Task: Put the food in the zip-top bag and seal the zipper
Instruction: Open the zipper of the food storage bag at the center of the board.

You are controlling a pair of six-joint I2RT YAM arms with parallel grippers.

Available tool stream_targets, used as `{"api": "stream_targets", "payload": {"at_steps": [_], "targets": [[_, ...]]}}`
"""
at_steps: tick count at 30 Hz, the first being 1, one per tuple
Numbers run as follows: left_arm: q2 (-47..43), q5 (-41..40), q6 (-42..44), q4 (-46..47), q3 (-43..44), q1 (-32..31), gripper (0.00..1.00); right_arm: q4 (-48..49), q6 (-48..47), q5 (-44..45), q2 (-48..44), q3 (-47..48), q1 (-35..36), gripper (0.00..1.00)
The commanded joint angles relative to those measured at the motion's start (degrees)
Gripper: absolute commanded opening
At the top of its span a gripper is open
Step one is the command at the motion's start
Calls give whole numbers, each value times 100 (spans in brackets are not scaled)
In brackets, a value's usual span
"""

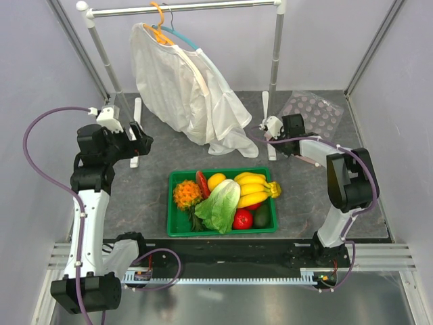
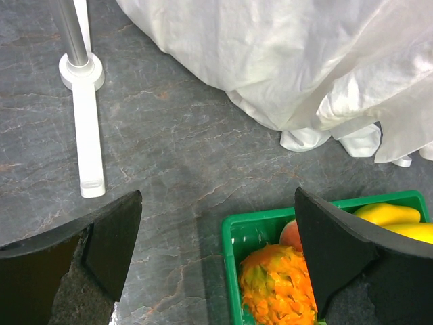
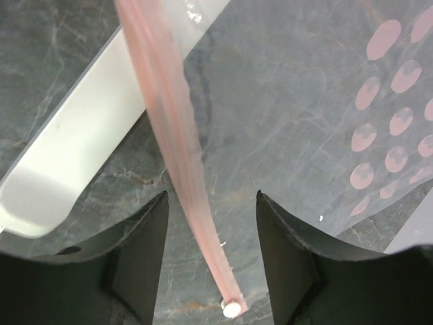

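Top view first: the green tray (image 1: 177, 227) sits mid-tabletop (image 1: 135, 203) and all the food is still in it. The lettuce head (image 1: 220, 203) lies in the middle. The yellow fruit (image 1: 216, 181) is just behind it and the red tomato (image 1: 243, 219) is at its right. The banana bunch (image 1: 254, 186) and spiky pineapple (image 1: 187, 194) share the tray too. The zip-top bag (image 1: 314, 112) lies flat at the far right, well apart from the tray. The right claw (image 1: 274, 128) is at the bag's left edge. The left claw (image 1: 139, 139) hangs over the tabletop left of the tray, near the white garment (image 1: 186, 88) on the rack.

Left wrist cam: the claw is spread wide with nothing in it. Underneath you get bare tabletop, the tray's corner with the pineapple and bananas, and the garment hem further out.

Right wrist cam: this claw is released as well, with its fingers either side of the pink zipper (image 3: 179, 156). The strip runs down between them and there's a gap on both sides. The dotted pouch spreads off to the right, and a white rack foot (image 3: 88, 135) lies at the left.
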Motion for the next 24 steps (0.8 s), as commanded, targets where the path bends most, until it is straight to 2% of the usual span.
{"api": "stream_targets", "payload": {"at_steps": [1, 3, 9, 10, 11, 13, 14, 15, 16, 20, 24], "targets": [[11, 116, -206, 333, -36, -9, 100, 498, -72, 218, 222, 80, 18, 60], [20, 124, -189, 324, -27, 0, 100, 533, -46, 244, 310, 133, 10, 55], [29, 116, -136, 359, -19, -17, 100, 726, -125, 270, 319, 28, 10, 53], [38, 124, -136, 359, -1, -9, 100, 779, -125, 297, 319, -7, 10, 49], [46, 159, -136, 359, -1, -9, 100, 805, -142, 297, 302, -25, 10, 39], [38, 256, -145, 376, -10, -9, 100, 788, -125, 279, 258, -51, 10, 26], [38, 326, -145, 385, -18, -9, 100, 788, -99, 288, 188, -69, 10, 12], [-6, 396, -84, 394, -36, -17, 100, 779, -90, 297, 144, -95, 1, 3], [-32, 379, -74, 438, -62, -17, 100, 788, -81, 323, 100, -113, 10, 0], [-182, 423, 75, 500, -71, -17, 100, 622, -11, 245, -189, -87, -113, 0], [-349, 1290, 295, 403, -19, -26, 100, -159, 507, -177, -690, 256, -429, 0]]}}
